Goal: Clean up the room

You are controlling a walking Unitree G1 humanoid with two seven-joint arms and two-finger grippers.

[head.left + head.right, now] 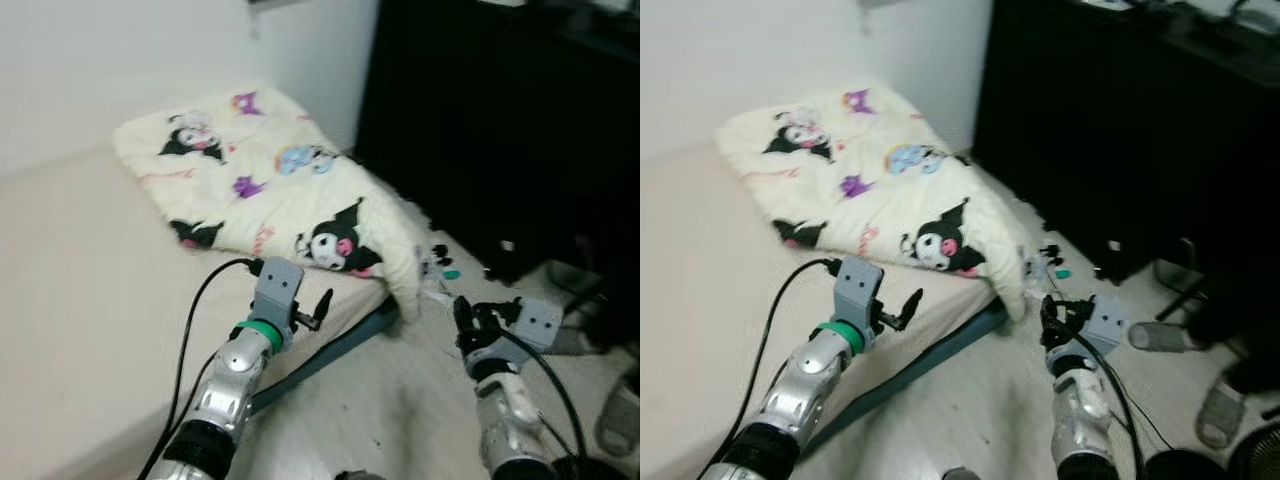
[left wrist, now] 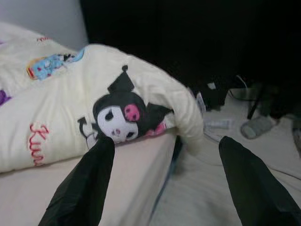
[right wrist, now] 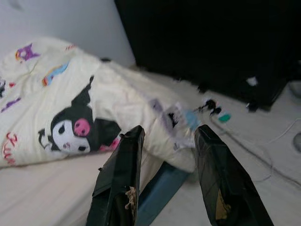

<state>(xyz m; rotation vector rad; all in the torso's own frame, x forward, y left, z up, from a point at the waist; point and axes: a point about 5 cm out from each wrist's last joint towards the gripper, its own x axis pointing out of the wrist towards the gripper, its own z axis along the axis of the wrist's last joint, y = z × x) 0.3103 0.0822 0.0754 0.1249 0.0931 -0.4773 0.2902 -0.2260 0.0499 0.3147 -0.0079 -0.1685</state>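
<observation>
A cream quilt [image 1: 270, 180] printed with black-and-pink cartoon figures lies folded on the beige mattress [image 1: 80, 300]. One of its corners [image 1: 405, 285] droops over the bed's edge toward the floor. My left gripper [image 1: 318, 308] is open over the mattress edge, just short of the quilt's near side. In the left wrist view its fingers [image 2: 89, 183] stand wide apart with nothing between them. Over the floor beside the hanging corner, my right gripper [image 1: 472, 318] is open and empty, its fingers [image 3: 122, 174] pointing at the quilt.
A tall black cabinet [image 1: 480, 120] stands at the right, close to the bed. Small plugs, cables and a teal bit [image 1: 450, 272] lie on the floor by the bed's corner. Grey slippers [image 1: 620, 415] sit at the far right. The bed's blue base [image 1: 330, 355] shows under the mattress.
</observation>
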